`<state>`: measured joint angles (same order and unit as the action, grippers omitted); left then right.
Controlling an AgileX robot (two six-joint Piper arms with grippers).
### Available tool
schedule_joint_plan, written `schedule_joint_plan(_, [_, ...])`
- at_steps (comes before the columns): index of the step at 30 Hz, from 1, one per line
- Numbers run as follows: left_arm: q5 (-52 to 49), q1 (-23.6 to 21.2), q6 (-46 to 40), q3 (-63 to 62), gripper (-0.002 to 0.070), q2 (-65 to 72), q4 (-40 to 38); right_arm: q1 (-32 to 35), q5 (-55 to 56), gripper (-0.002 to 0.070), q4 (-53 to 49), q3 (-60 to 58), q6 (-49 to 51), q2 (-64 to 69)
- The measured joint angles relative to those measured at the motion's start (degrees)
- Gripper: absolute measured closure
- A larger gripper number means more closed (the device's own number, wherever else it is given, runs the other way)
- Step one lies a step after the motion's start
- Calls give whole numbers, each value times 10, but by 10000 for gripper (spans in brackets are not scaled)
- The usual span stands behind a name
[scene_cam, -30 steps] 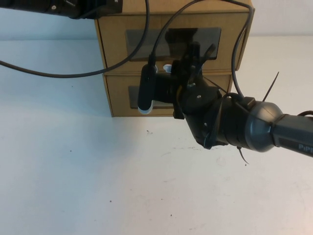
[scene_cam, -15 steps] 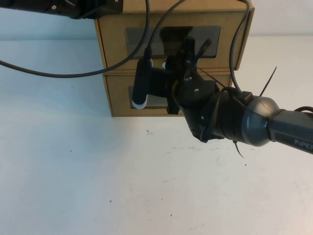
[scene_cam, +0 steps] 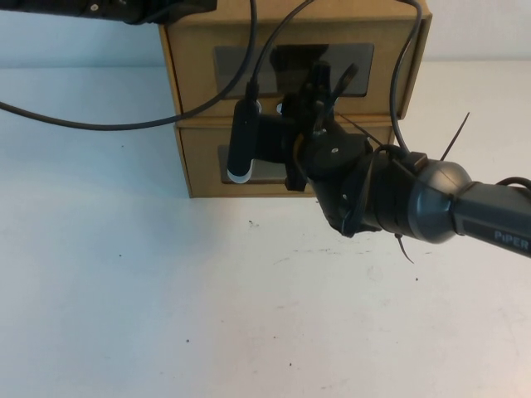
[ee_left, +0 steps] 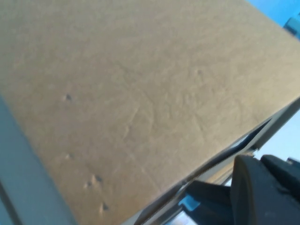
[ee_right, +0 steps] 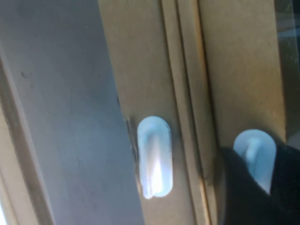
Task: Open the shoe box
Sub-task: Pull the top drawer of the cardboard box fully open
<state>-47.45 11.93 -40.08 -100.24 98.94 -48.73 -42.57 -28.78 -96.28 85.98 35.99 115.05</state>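
the two stacked boxes sit at the far middle of the table (scene_cam: 124, 290), the upper shoe box (scene_cam: 195, 75) resting on the lower shoe box (scene_cam: 199, 166), both with their dark-windowed fronts facing the robot.

over the last second the right arm has slid a little to the left and in toward those fronts, then nearly stopped. the right gripper (scene_cam: 322, 87) is now against the front of the stack, about where the two boxes meet. the right wrist view shows two pale pull tabs side by side. one tab (ee_right: 153, 157) is free. the other tab (ee_right: 255, 150) is partly covered by a dark part of the gripper. i cannot tell whether the gripper has closed on that tab or is only resting over it.

neither front has come forward in that second; both look flush, so the box is not yet open. i judge the approach done and the pull as the step still to come.

the left gripper (scene_cam: 178, 8) is at the far edge over the top of the upper box, mostly out of view. i cannot tell its state.
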Motion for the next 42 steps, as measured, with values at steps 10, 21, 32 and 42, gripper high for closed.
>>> schedule_joint_plan(10, [18, 0, -16, -17, 680, 20, -29, 4, 6, 569, -5, 1, 9, 0])
schedule_joint_plan(21, [-23, 17, -41, -188, 680, 167, -55, 4, 7, 569, -6, 1, 15, 0])
schedule_joint_plan(32, [-57, 20, 22, -248, 680, 224, -57, 6, 15, 569, -6, 1, 15, 0])
schedule_joint_plan(42, [-67, 20, 51, -264, 680, 227, -40, -9, -19, 569, 6, -15, 0, -4])
